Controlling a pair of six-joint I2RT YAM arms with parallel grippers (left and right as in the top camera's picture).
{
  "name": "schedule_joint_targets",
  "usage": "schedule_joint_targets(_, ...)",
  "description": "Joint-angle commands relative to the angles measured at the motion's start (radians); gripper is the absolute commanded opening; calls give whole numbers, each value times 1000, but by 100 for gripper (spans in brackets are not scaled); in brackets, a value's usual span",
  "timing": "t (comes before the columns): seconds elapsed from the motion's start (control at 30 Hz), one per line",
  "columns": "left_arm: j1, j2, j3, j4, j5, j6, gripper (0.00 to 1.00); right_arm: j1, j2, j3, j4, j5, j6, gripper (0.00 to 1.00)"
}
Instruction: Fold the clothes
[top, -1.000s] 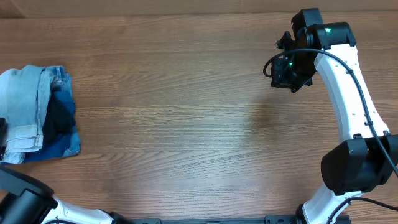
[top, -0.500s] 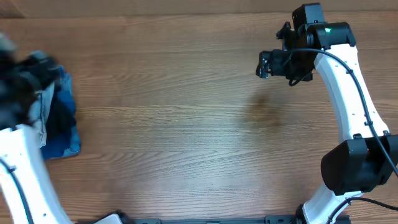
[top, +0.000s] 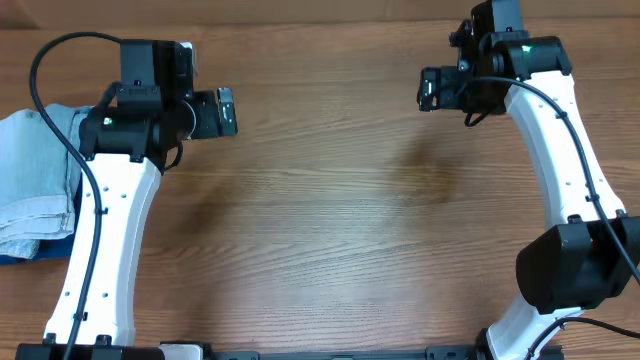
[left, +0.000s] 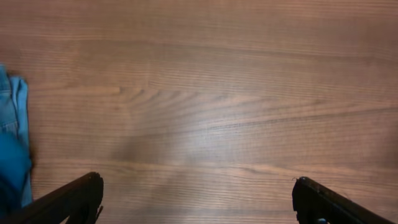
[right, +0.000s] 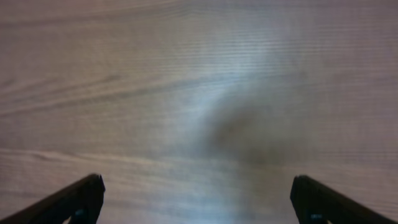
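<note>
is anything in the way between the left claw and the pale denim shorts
Some darker cloth: that and bare wood of the table lie between the open left claw and the shorts at the table's left edge.

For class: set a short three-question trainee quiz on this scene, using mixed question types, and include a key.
1. Fill in: the jaws of the left gripper and the right gripper both stand ____.
2. The pale denim shorts lie: A) at the edge of the table on the left arm's side; B) mid-table; C) under the right gripper.
3. True or false: the left gripper holds the shorts.
Key: 1 open; 2 A; 3 false.
</note>
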Motion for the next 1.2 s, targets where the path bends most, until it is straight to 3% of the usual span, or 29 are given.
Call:
schedule_joint_targets(0.0,-2,-29,15,-68,6,-14,100,1,-52,6,-36,44,84,100)
schedule_joint_targets(0.2,-90,-272,-138,-21,-18,22,100,-2,-354,-74,-37,46,103,100)
schedule_joint_targets(0.37,-122,-610,-407,16,-15,-14,100,-3,-798,-557,184,45,112,100)
schedule_joint_targets(0.47,-122,-816,-549,16,-108,-51,100,-3,-1081,-819,296,66,113,100)
schedule_joint_targets(0.67,-122,-765,-594,-5,-108,-51,100,-3,-1101,-846,260,90,113,100)
schedule_joint_targets(1.0,-122,-631,-594,-19,-108,-51,100,-3,-954,-850,262,90,113,100)
schedule_joint_targets(1.17,-122,-553,-594,-19,-108,-51,100,-3,-1009,-881,258,90,113,100)
